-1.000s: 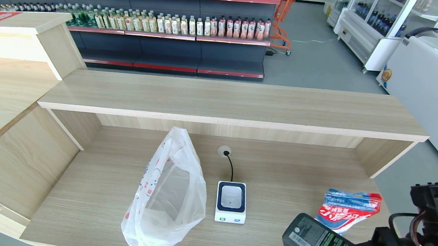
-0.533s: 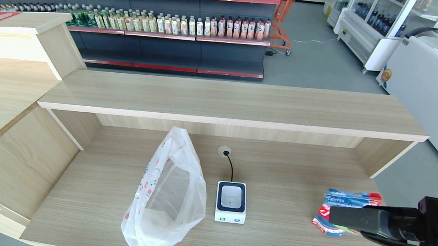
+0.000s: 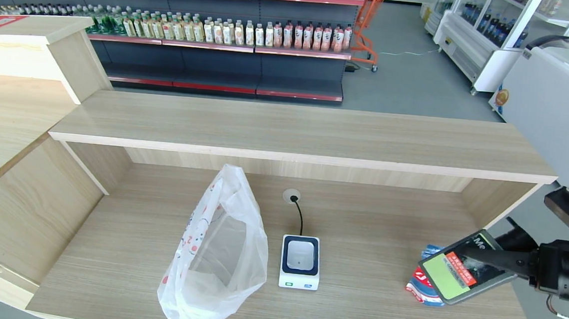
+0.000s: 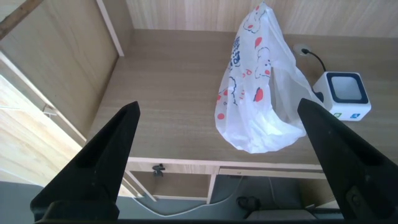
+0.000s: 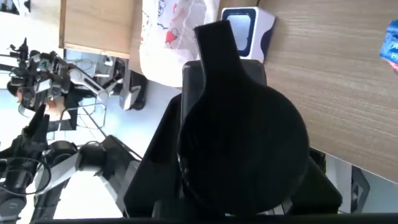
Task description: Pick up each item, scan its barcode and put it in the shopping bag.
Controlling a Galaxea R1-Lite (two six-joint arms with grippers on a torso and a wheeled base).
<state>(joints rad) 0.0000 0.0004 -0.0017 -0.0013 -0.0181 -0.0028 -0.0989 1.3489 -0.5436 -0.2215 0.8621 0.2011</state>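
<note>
At right end of counter (image 3: 370,225), right gripper (image 3: 483,258) pinches dark pack (image 3: 444,278) above pouch (image 3: 421,284); left gripper (image 4: 219,109) spread wide near bag (image 3: 217,255); scanner (image 3: 300,260) just beside bag.

A pale wooden bench (image 3: 370,220) with a raised ledge (image 3: 306,131) faces shelves (image 3: 212,47) of bottled drinks (image 3: 223,31). Grey floor (image 3: 410,83) runs to white freezers (image 3: 559,103) on the right.

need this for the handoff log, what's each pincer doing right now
Left pincer: open, holding nothing.
Right pincer: closed on the dark packet.
</note>
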